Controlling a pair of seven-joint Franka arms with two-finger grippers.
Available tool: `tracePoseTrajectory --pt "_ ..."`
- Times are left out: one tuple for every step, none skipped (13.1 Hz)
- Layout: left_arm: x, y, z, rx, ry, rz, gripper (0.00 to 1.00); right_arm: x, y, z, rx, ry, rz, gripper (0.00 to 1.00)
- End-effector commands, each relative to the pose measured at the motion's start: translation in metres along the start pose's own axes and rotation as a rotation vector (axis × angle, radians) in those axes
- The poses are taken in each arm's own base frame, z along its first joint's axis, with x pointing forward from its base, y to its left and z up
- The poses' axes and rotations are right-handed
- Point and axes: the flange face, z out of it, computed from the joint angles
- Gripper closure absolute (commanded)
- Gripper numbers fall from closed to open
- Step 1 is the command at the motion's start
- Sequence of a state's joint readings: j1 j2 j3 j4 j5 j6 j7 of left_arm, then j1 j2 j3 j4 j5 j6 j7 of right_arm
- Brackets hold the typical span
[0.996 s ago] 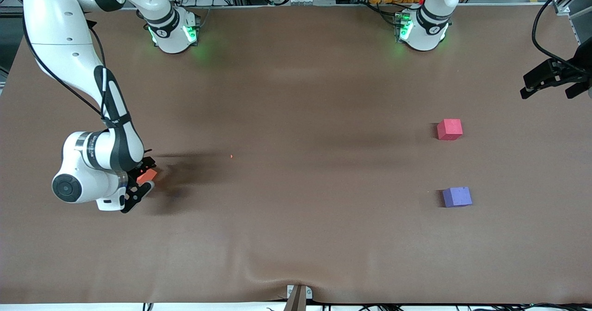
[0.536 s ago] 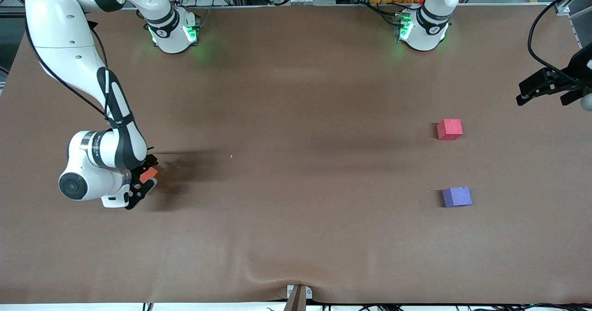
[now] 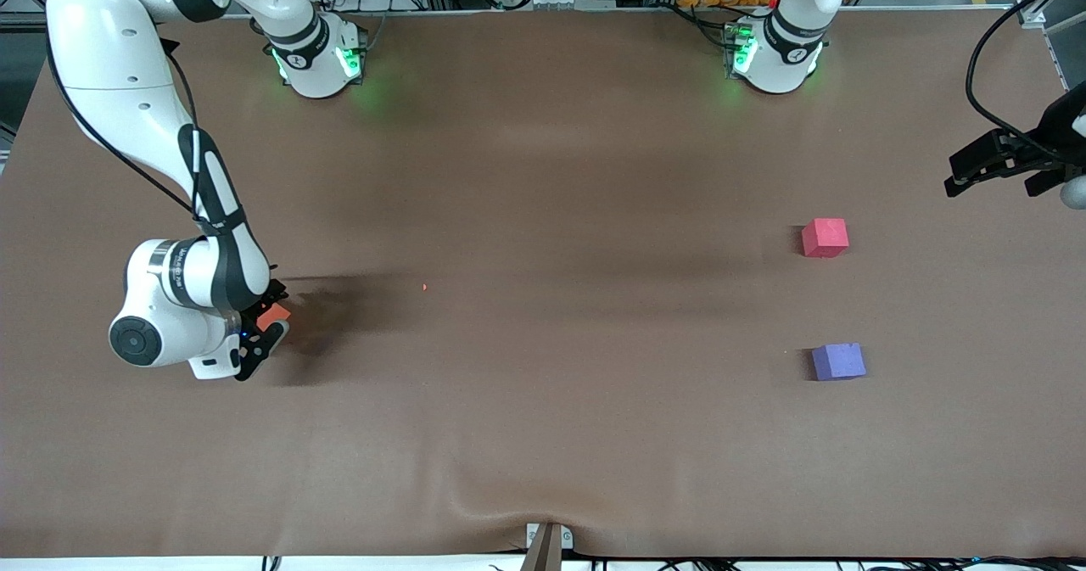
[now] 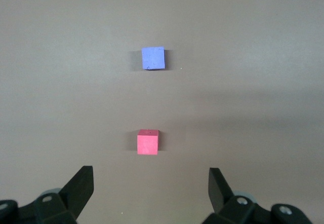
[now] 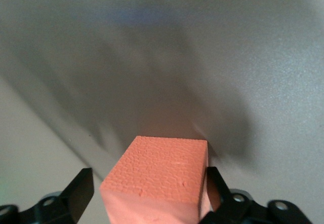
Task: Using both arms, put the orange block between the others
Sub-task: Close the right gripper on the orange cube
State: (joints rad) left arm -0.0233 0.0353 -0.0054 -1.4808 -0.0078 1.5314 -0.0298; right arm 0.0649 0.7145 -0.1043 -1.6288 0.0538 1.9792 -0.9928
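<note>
The orange block (image 3: 273, 315) lies on the table toward the right arm's end, in the lower middle of the right wrist view (image 5: 157, 178). My right gripper (image 3: 270, 321) is down around it, open: one finger (image 5: 216, 183) touches a side of the block, the other (image 5: 81, 186) stands a small gap off. The pinkish-red cube (image 3: 825, 237) and the purple-blue cube (image 3: 838, 361) sit apart toward the left arm's end, the purple-blue one nearer the front camera. My left gripper (image 3: 988, 170) hangs open in the air by that end, with the pinkish-red cube (image 4: 148, 142) and the purple-blue cube (image 4: 153, 58) in its wrist view.
The brown table cover (image 3: 543, 401) has a ripple near its front edge by a small metal clamp (image 3: 547, 539). A tiny orange crumb (image 3: 424, 287) lies on the cover. Green-lit arm bases (image 3: 318, 58) stand along the back edge.
The right gripper has settled lower around the orange block and its fingers have drawn in a little. The left gripper has drifted slightly inward over the table.
</note>
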Motion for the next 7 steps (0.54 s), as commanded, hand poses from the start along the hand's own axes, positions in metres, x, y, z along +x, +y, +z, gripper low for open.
tracePoseTrajectory --pt "-0.006 -0.004 -0.007 0.015 0.016 0.007 0.00 -0.003 0.005 -0.003 -0.056 0.015 -0.161 0.31" --pt "-0.006 -0.008 -0.007 0.015 0.016 0.001 0.00 -0.002 0.006 -0.004 -0.068 0.020 -0.204 0.42" --pt "-0.006 -0.008 -0.007 0.015 0.016 0.001 0.00 -0.002 0.006 -0.005 -0.069 0.021 -0.208 0.54" --pt "-0.006 -0.008 -0.007 0.015 0.016 0.002 0.00 -0.003 0.006 -0.006 -0.070 0.022 -0.197 0.58" --pt "-0.006 -0.009 -0.007 0.015 0.016 -0.001 0.00 -0.004 0.007 -0.008 -0.065 0.034 -0.186 0.63" --pt "-0.006 -0.009 -0.007 0.015 0.016 -0.001 0.00 -0.008 0.010 -0.013 -0.067 0.045 -0.169 0.65" --pt "-0.006 -0.009 -0.007 0.015 0.019 -0.001 0.00 -0.007 0.010 -0.019 -0.073 0.052 -0.149 0.65"
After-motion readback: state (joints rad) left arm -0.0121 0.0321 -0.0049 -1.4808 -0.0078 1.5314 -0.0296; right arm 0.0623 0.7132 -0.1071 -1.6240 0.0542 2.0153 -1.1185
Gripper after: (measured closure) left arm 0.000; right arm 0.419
